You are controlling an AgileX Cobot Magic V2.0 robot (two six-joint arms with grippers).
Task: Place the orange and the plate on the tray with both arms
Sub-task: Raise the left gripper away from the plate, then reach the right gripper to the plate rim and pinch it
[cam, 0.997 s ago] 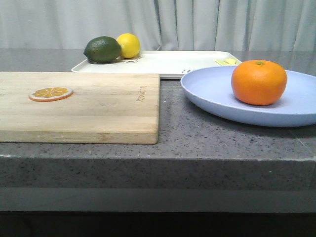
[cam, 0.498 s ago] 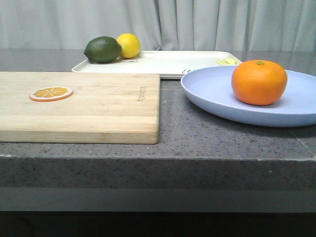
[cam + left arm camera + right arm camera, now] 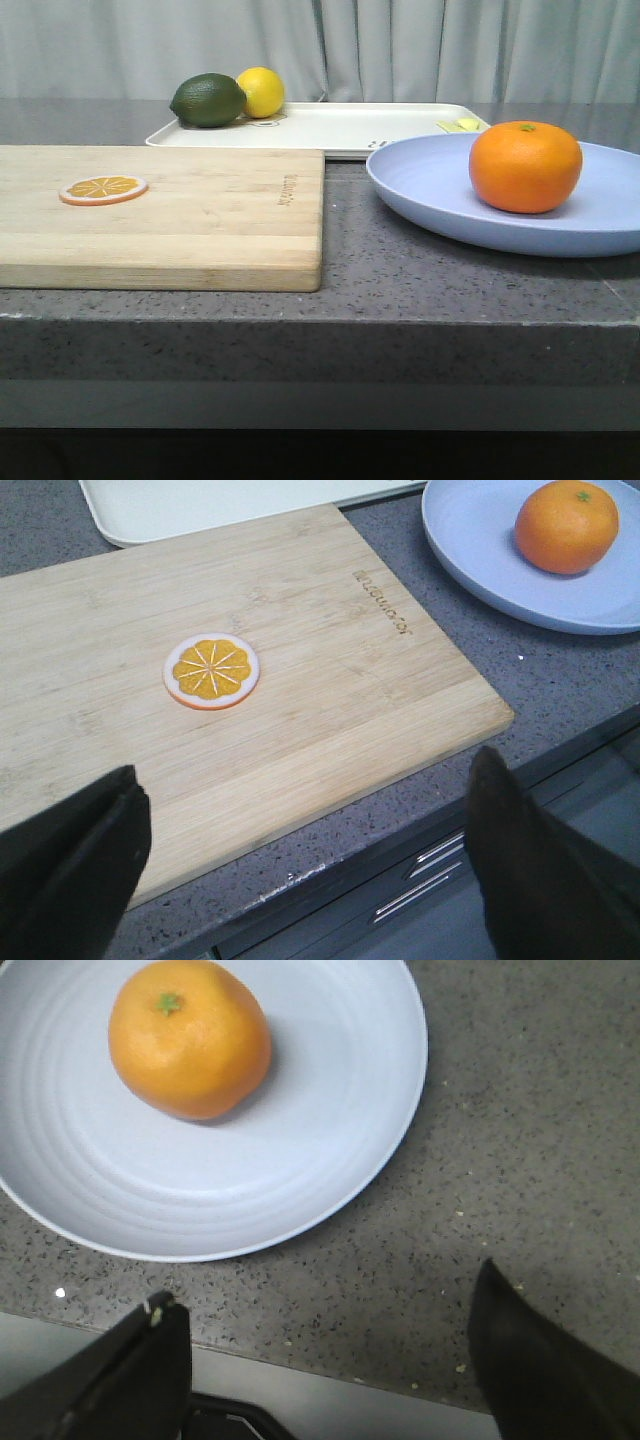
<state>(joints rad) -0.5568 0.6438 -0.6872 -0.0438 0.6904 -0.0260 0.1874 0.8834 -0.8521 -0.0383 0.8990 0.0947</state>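
The orange [image 3: 525,166] sits in the pale lavender-blue plate [image 3: 430,185] at the right of the counter. The cream-white tray [image 3: 350,127] lies behind them at the back. Both also show in the left wrist view, the orange [image 3: 566,526] on the plate [image 3: 470,540], with the tray [image 3: 200,500] beyond the board. My left gripper [image 3: 310,825] is open and empty over the counter's front edge. My right gripper [image 3: 325,1335] is open and empty, near the front edge, just short of the plate [image 3: 330,1080] and orange [image 3: 190,1038]. Neither gripper shows in the front view.
A wooden cutting board [image 3: 200,215] with a thin orange slice [image 3: 103,188] lies at the left. A green lime [image 3: 208,100] and a yellow lemon [image 3: 261,91] sit at the tray's back left corner. A small yellow thing [image 3: 462,125] lies on the tray's right.
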